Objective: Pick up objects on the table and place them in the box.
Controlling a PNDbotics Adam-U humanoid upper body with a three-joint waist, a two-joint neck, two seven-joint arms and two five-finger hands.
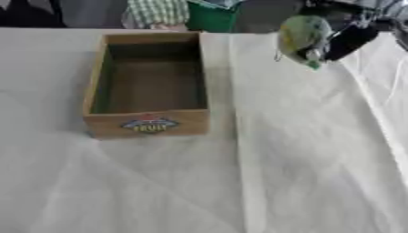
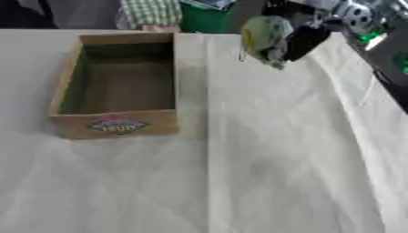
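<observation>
The right hand (image 1: 348, 40), at two o'clock, has its fingers wrapped round a soft green lump (image 1: 301, 37), held in the air. The wooden fruit box (image 1: 149, 124) is roughly square.

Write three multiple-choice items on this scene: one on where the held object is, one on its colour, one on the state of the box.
1. Where is the green object relative to the box?
A. Inside the box
B. To the box's right, toward the table's far edge
C. In front of the box, near the camera

2. What colour is the held object mostly?
A. Red
B. Blue
C. Green with yellowish patches

3. What is the state of the box?
A. Open on top with nothing visible inside
B. Closed with a lid
C. Tipped on its side

Answers:
1 B: the right hand has it up at the upper right, apart from the box.
2 C: its rounded surface shows green and yellowish tones.
3 A: the bare inner floor shows, and the box stands upright on the white cloth.
</observation>
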